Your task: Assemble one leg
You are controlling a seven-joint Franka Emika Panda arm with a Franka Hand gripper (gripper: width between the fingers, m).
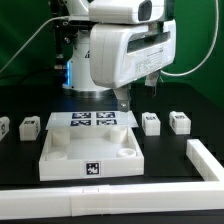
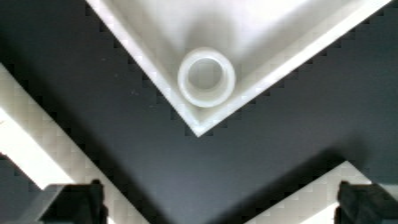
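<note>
The white arm (image 1: 120, 45) hung over the black table (image 1: 30, 190), above the near right corner of the white tray (image 1: 60, 158), one corner of which showed a round hole (image 2: 206, 78) in the wrist view. Behind the tray lay the marker board (image 1: 95, 120). One leg (image 1: 151, 122) stood just to the exterior view's right of it, untouched, while the gripper (image 1: 122, 101) hovered with fingers (image 2: 71, 203) spread apart, holding nothing.
</note>
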